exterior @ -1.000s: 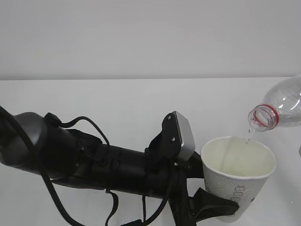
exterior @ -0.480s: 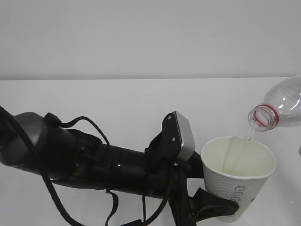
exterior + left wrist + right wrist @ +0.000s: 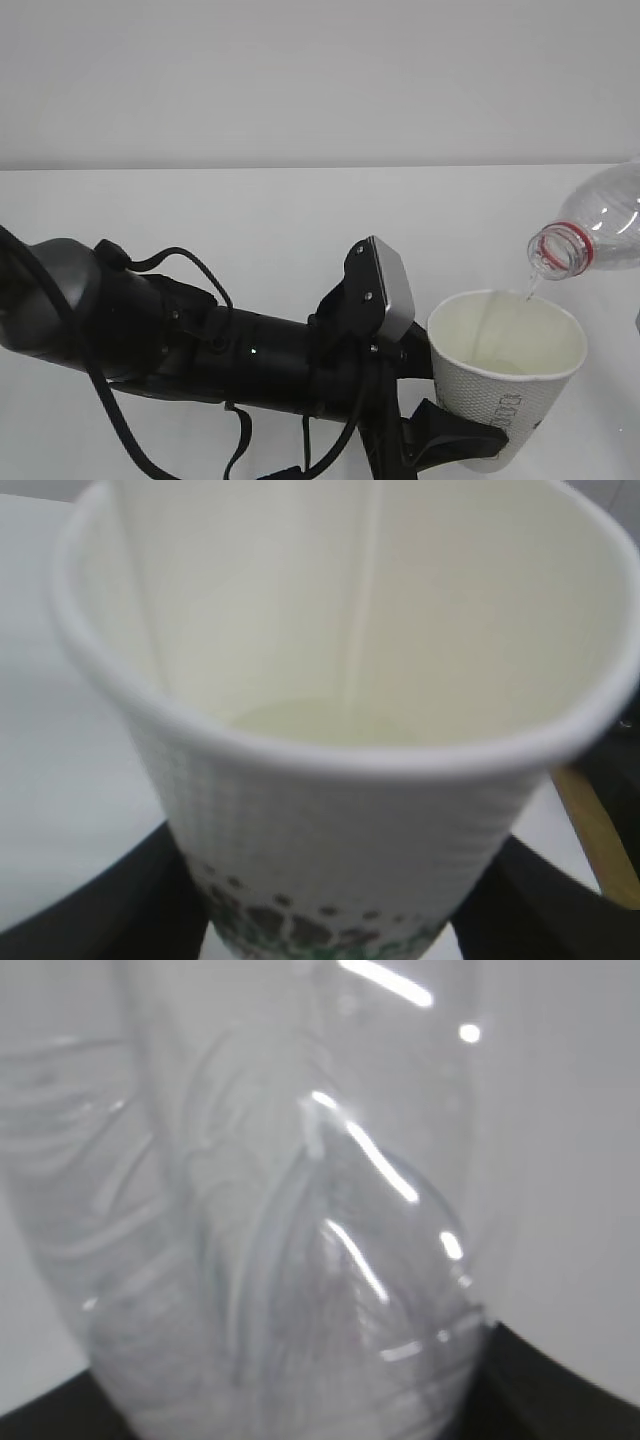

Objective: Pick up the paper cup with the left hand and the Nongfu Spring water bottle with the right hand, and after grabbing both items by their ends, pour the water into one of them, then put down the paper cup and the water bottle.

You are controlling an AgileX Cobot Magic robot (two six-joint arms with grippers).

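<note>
1. Far left, exterior view: bulky black arm of the left hand (image 3: 440,440), draped in cables (image 3: 190,270), reaching rightward low across the white table (image 3: 250,200).
2. Near its tip: grey box-shaped camera block (image 3: 385,287), tilted, just above and behind the fingers.
3. Between those fingers: the paper cup (image 3: 505,385), upright, clamped low on its body, black fingers (image 3: 120,890) on either side of the base in the left wrist view.
4. Inside the cup: a pale pool of the water (image 3: 320,720) at the bottom, with a thin stream dropping in along the far inner wall.
5. Above and right of the cup rim: the Nongfu Spring water bottle (image 3: 590,235), tipped mouth-down, red neck ring facing the cup, mouth apart from the rim.
6. Far right: the right hand (image 3: 560,1385) outside the exterior view; in the right wrist view, dark jaw edges at both lower corners, closed around the clear ribbed bottle body.
</note>
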